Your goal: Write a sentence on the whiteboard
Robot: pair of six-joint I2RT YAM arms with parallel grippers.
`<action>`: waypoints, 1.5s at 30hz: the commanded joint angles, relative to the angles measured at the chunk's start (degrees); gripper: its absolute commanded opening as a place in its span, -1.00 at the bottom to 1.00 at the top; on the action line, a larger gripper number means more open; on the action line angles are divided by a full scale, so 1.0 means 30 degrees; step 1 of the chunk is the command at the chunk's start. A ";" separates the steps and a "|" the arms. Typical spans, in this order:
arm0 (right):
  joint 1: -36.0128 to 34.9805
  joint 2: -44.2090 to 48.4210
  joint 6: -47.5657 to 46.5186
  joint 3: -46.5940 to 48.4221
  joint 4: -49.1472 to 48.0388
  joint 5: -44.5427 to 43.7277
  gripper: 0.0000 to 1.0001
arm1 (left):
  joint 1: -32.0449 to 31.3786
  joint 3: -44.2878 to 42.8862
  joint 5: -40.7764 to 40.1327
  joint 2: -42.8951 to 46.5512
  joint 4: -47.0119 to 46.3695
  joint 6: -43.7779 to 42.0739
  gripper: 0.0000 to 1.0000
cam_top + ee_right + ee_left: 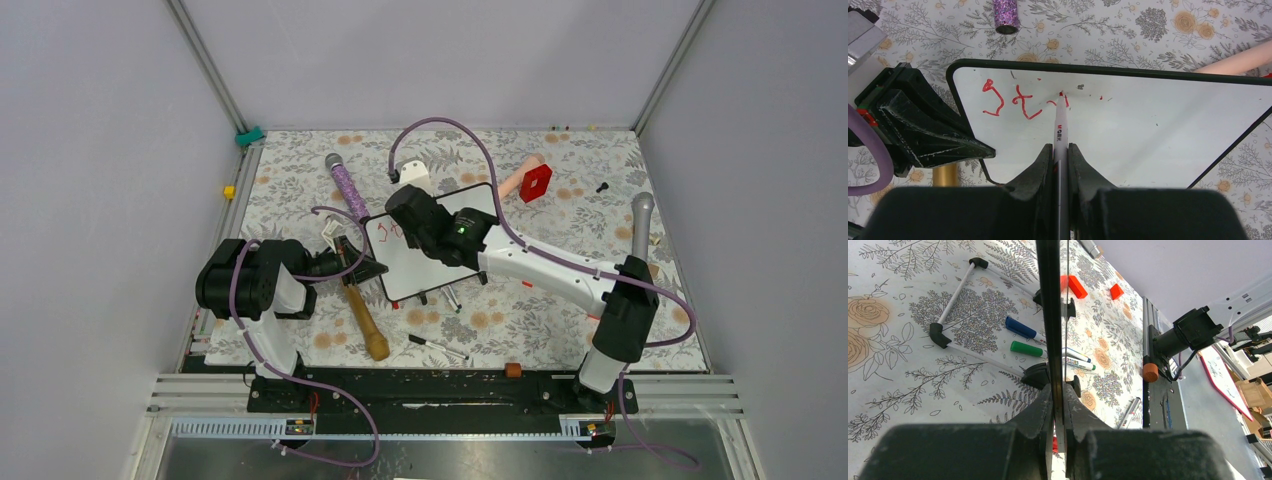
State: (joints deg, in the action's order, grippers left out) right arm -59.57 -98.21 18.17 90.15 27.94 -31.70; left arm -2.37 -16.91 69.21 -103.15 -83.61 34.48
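Two red letters (1018, 102) done, my right end effector (1061, 150) pinches the marker (1060, 125) shut, wanting light, even pressure, while my left end effector (1058, 395) clamps the whiteboard (1148, 125) edge.

Floral worktop (560, 320): whiteboard (410, 268) at ctr; gold mic & black pen (437, 346) toward front; purple mic (345, 185), red block (536, 182) at back.

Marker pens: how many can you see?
4: red-tipped marker held by the right gripper; blue-capped marker and green-capped marker partly beneath the black-framed whiteboard; dark pen by the black rail. Others may be hidden.
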 commanded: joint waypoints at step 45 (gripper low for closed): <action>0.0216 0.0512 -0.0203 0.0315 0.1538 -0.0198 -1.00 | -0.0351 0.0120 0.1366 -0.0213 -0.0250 -0.1496 -1.00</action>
State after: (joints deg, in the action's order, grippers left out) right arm -59.57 -99.26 17.76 89.71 32.36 -30.94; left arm -2.37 -16.91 69.19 -103.15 -83.42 34.79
